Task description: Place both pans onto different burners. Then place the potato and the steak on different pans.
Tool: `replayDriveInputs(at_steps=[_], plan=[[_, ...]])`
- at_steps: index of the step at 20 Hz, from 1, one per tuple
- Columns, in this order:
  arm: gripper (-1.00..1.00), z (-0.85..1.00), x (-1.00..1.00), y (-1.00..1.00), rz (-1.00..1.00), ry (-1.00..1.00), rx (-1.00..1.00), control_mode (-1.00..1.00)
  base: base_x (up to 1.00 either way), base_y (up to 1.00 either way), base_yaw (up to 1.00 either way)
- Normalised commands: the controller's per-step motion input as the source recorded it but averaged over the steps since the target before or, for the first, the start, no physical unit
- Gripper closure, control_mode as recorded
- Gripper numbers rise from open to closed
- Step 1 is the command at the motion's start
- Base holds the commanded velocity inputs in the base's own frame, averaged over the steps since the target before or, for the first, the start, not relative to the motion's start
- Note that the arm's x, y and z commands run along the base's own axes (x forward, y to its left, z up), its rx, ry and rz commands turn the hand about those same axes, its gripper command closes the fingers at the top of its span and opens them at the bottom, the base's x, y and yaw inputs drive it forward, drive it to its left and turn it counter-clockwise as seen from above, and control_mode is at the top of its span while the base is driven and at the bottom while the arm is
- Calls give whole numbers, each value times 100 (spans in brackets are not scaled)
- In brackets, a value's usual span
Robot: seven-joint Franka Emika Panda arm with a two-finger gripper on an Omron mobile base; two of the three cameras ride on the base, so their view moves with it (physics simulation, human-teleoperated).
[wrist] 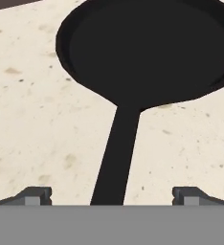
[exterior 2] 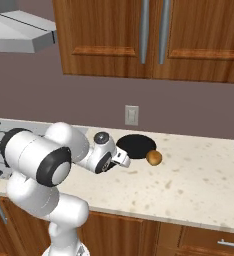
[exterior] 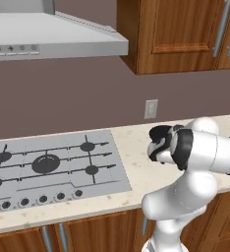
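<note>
Matte-black pan (wrist: 150,50) lies on the speckled counter (exterior 2: 199,185), its thin handle (wrist: 117,158) running straight toward us between our spread fingertips (wrist: 37,195). Our gripper (wrist: 112,196) hangs wide open above that handle, holding nothing. To do this step well, we judge we should drop squarely over the handle, close near the bowl end so the pan does not sag, then lift level before swinging toward the burners (exterior: 45,163). Those burners sit bare on the grey cooktop (exterior: 107,172), well apart from the pan. Just beside the pan's rim rests the potato (exterior 2: 153,157), the nearest thing a careless lift could nudge. A wall outlet (exterior 2: 131,115) and wooden cabinets (exterior 2: 154,40) frame the scene.
</note>
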Motion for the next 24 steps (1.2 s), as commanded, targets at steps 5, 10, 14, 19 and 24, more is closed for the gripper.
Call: replayDriveInputs(at_steps=[5,10,14,19,24], plan=[[-100,-17,19,0,0,0,1,-100,0,0,0],[-100,-22,18,0,0,2,1,-100,0,0,0],[100,-24,13,-1,0,1,1,-100,0,0,0],[100,-21,5,-4,0,0,1,-100,0,0,0],[100,-7,0,1,0,3,2,-100,0,0,0]])
